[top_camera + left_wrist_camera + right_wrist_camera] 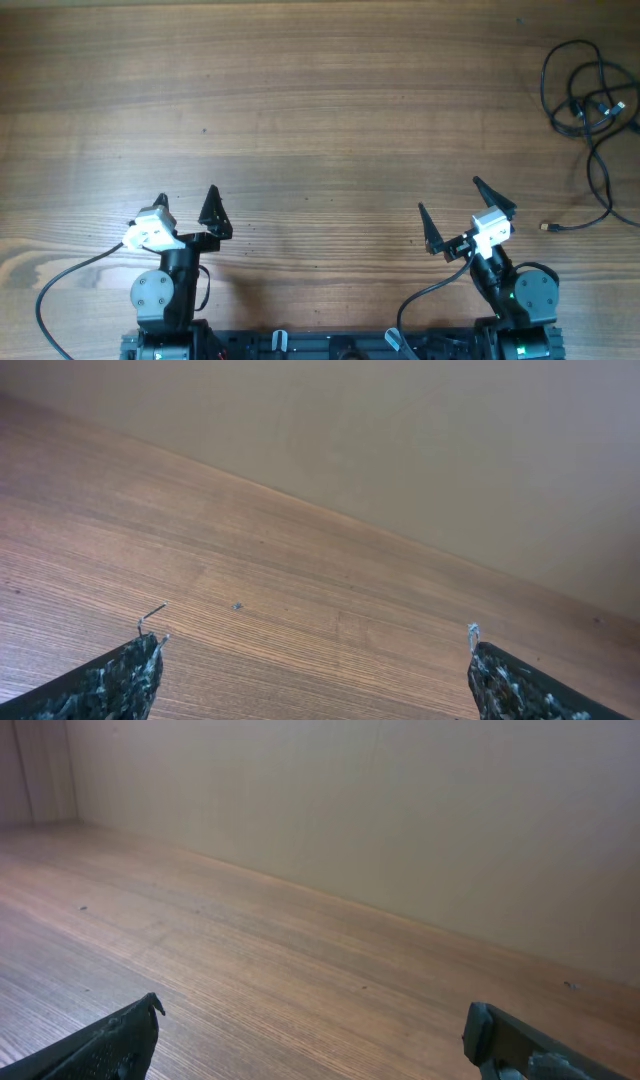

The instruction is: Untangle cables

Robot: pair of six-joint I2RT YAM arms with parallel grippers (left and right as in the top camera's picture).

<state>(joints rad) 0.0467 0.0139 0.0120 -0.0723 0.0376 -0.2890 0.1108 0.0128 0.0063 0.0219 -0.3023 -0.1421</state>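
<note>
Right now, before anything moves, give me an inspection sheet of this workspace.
Surface: brown wood-grain table, a few tiny dark specks.
Job's things: tangled thin black cables at the far right edge, nothing touching them.
Clutter: nothing seen.
Grippers: left pincer and right pincer both open, holding nothing, near the robot bases.
Cables: loose cable end with a small plug lies right of the right pincer.
Surroundings: plain beige wall behind the table.

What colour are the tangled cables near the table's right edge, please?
The cables are black, shown best in the overhead view.
</note>
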